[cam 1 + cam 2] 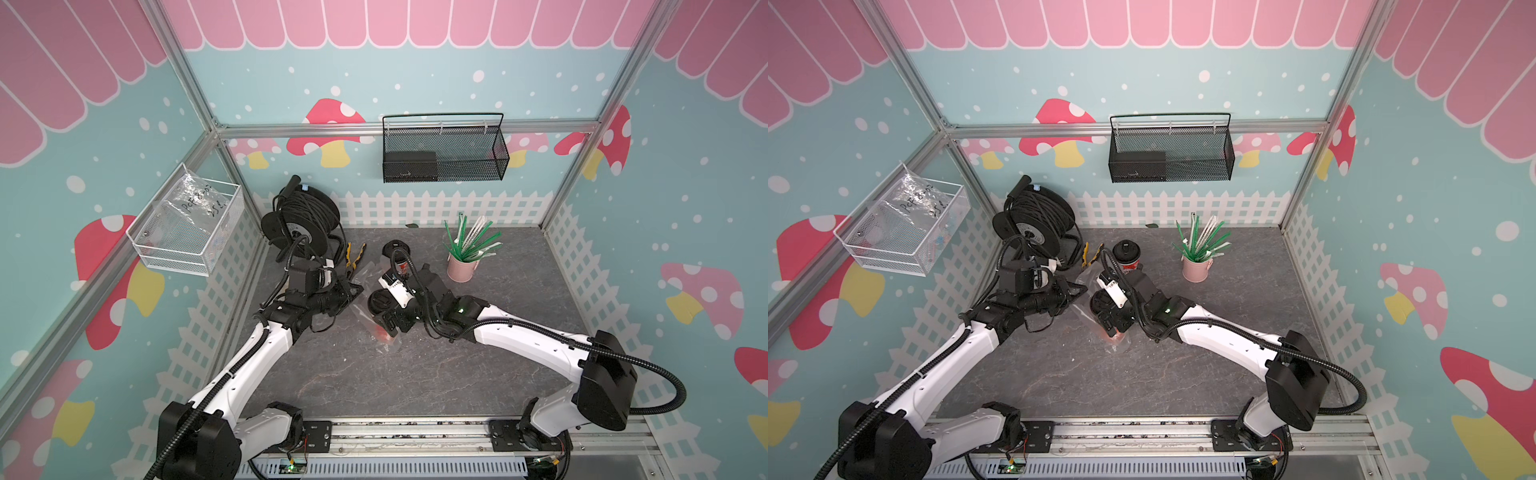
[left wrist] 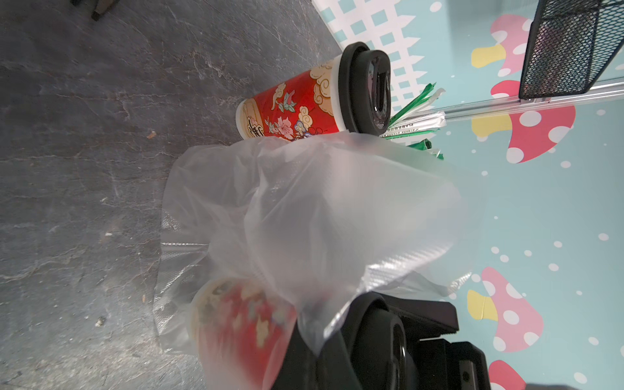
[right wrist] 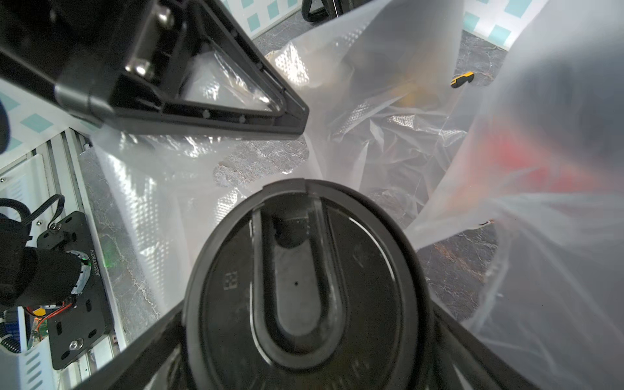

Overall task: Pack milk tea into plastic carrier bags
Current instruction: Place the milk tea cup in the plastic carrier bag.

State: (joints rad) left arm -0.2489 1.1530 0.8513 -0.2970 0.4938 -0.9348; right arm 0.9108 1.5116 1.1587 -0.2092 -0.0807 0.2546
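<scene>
the bagged cup [image 1: 380,301] sits just off the table's middle, a little toward 10 o'clock, with its black lid [image 3: 304,287] up. its red print shows through the film in the left wrist view. the plastic carrier bag [image 2: 320,209] is clear and crinkled. its mouth stands open around that cup, one edge lifted toward 9 o'clock, and loose film lies on the table toward 6. i can't tell whether the cup's base rests on the table. the second cup [image 1: 397,251], red with cloud and flower print, stands upright outside the bag at 12 o'clock of the first, near it but apart.

the left gripper [image 1: 352,291] is at 9 o'clock of the bagged cup with its jaws closed. the right wrist view shows film stretched from its tip, so i read it as pinching the bag's rim. the right gripper [image 1: 386,316] reaches in from 4 o'clock. its fingers [image 3: 141,344] stand wide on both sides of the lid with their tips hidden under it, so i can't tell whether they press on the cup.

open grey table [image 1: 415,374] runs from 3 round to 7 o'clock, out to the front rail [image 1: 407,432]. it is tighter at the back: yellow-handled pliers [image 1: 353,257] at 11, a cable reel [image 1: 301,216] in the 10 o'clock corner, and a pink straw pot [image 1: 459,268] at 2. fence-print walls [image 1: 415,208] close off 9, 12 and 3.
</scene>
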